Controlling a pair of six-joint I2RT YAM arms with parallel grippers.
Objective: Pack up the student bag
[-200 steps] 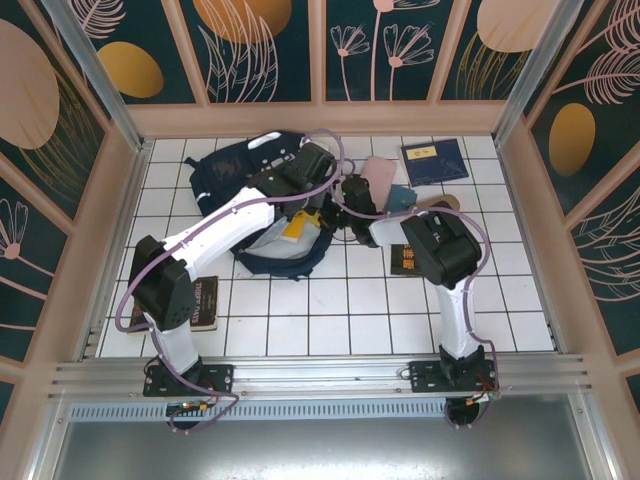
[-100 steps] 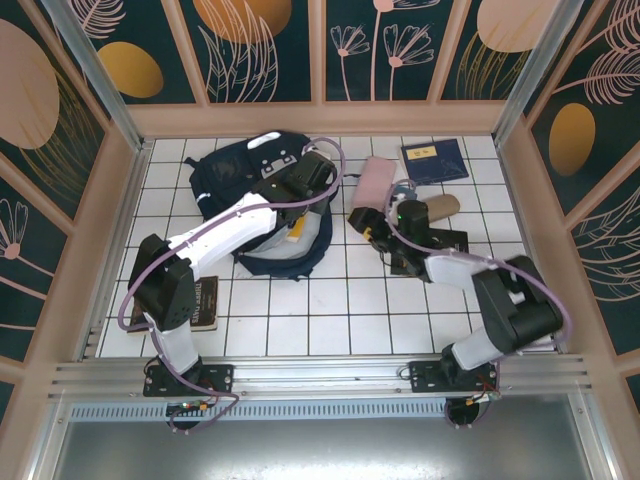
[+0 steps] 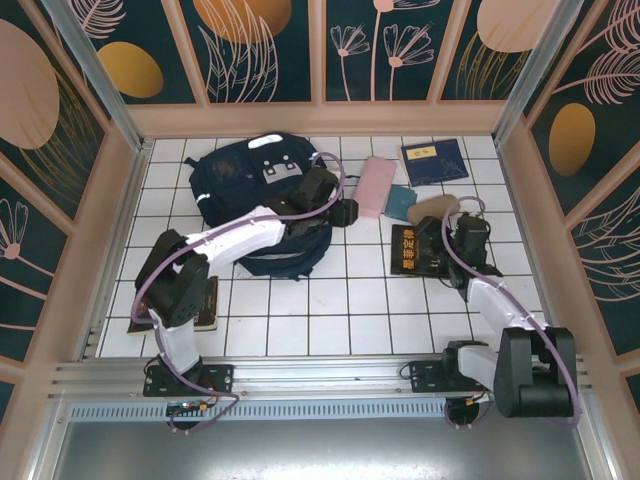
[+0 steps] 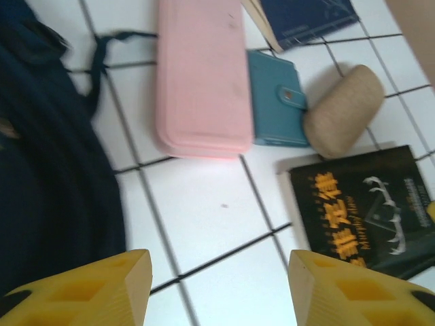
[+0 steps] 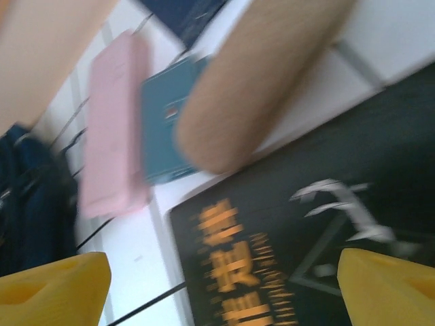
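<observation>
Navy fabric of the student bag (image 3: 245,182) lies slumped at the far left of the tiled table (image 3: 330,312). The pale lining seen at its mouth half a second ago is now hidden, and the left gripper (image 4: 217,272) has come off that mouth to hang over bare tile just beside the bag, fingers wide and empty. The right gripper (image 5: 224,278) has drawn back from the pink case (image 3: 375,186) to above the black book (image 3: 412,250), fingers spread wide, holding nothing.

student bag (image 3: 228,172) back left, pink case (image 3: 375,186) near it, black book (image 3: 407,249)
</observation>
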